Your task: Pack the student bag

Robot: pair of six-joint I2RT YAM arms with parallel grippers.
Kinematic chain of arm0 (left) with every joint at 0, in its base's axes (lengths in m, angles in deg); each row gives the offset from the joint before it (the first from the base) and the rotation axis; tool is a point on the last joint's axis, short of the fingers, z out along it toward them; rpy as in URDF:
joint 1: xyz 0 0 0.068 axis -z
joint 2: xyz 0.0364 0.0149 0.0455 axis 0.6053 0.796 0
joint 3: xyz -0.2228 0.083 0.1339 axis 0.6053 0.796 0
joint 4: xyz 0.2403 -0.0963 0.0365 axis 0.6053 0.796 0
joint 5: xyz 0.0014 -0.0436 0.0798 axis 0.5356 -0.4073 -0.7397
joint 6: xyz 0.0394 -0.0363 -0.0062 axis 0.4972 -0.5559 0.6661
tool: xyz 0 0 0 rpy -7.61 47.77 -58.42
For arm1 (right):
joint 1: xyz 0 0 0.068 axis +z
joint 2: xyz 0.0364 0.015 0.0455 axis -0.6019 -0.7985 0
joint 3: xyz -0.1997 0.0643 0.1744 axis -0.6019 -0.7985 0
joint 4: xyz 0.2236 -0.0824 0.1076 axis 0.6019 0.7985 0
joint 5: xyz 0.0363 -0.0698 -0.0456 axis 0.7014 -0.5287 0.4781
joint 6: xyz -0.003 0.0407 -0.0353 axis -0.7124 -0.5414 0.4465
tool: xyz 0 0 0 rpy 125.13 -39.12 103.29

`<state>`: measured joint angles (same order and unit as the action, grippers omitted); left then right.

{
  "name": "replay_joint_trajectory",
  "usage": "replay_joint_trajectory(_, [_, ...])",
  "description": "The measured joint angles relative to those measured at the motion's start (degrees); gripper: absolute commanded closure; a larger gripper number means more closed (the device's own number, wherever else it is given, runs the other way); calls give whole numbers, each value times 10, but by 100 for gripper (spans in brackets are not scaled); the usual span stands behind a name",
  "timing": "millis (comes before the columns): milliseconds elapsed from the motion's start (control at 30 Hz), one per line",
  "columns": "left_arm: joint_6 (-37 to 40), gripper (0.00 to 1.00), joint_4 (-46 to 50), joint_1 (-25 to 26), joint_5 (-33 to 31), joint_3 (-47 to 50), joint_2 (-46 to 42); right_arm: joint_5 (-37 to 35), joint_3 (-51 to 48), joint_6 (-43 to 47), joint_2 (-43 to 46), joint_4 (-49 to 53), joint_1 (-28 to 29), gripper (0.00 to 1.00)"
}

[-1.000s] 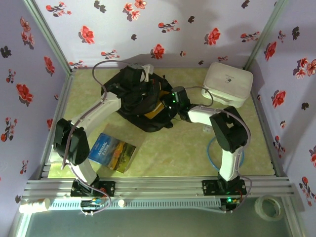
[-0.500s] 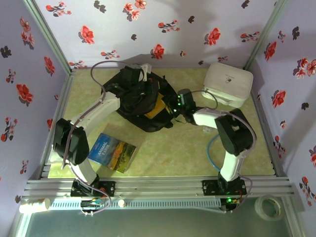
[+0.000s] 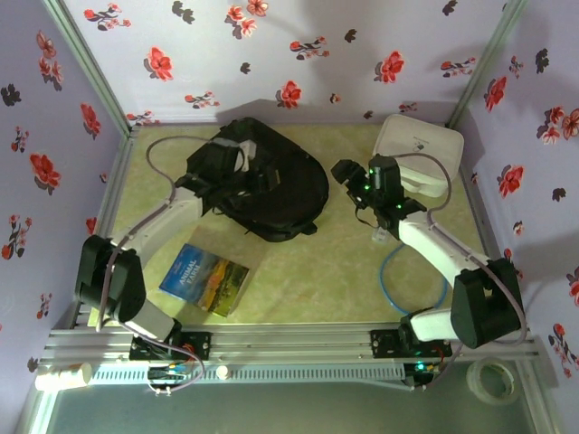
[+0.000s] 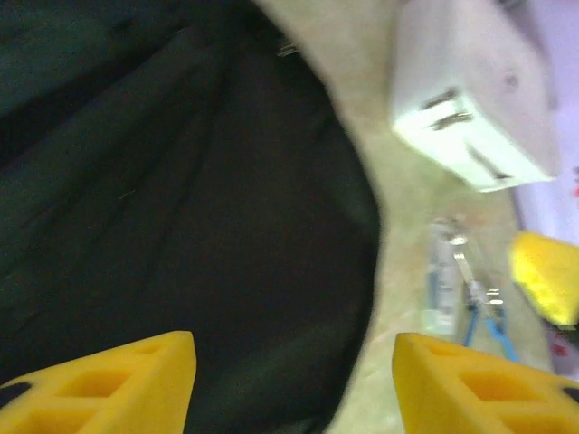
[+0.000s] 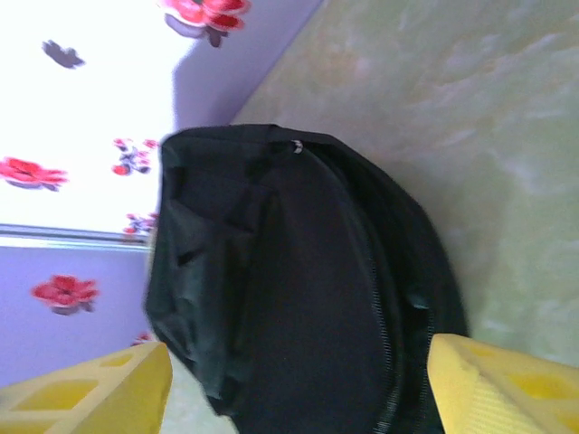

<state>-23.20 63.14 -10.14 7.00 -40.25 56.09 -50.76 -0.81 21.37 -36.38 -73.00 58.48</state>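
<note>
The right pincer [image 3: 345, 172] has come off the bag [image 3: 262, 185] and swung out to the right, and now hangs between the bag and the white case [image 3: 418, 154]; the left pincer [image 3: 242, 156] has drawn back slightly and sits over the bag's far-left part; the yellow-brown patch that showed at the bag's mouth a second ago is gone from sight, and the bag lies rounder and fuller than before.

The bag is black, soft fabric with a rounded outline; a zip runs along its curved edge in the right wrist view; it lies flat on the far-left part of the desk [image 3: 317, 271], close to the far edge.

The left pincer's yellow fingers [image 4: 118, 380] stand apart with nothing between them, the bag's dark cloth beneath; the right pincer's fingers [image 5: 507, 389] are also spread wide and hold nothing, the bag lying beyond them.

The desk is pale green and marbled; the walls [image 3: 362, 36] around it are lilac with red and dark flowers; a book [image 3: 206, 278] lies near the near-left corner; the white case sits at the far-right corner; a blue cable [image 3: 398, 280] loops toward the near-right side.
</note>
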Motion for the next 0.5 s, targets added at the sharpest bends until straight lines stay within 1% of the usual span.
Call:
replay_joint_trajectory(67, [-10, 29, 20, -20, -25, 41, -25, -7, 19, 34, -6, 34, 8, 24])
replay_joint_trajectory(200, [-33, 23, 68, -51, -86, 119, -92, -13, 48, 75, -22, 63, 31, 24])
replay_joint_trajectory(367, [-76, 19, 121, -59, -161, 194, -162, -17, 56, 89, -43, 68, 48, 24])
replay_joint_trajectory(500, [-126, 17, 160, -63, -221, 242, -199, -17, 57, 89, -57, 73, 52, 24])
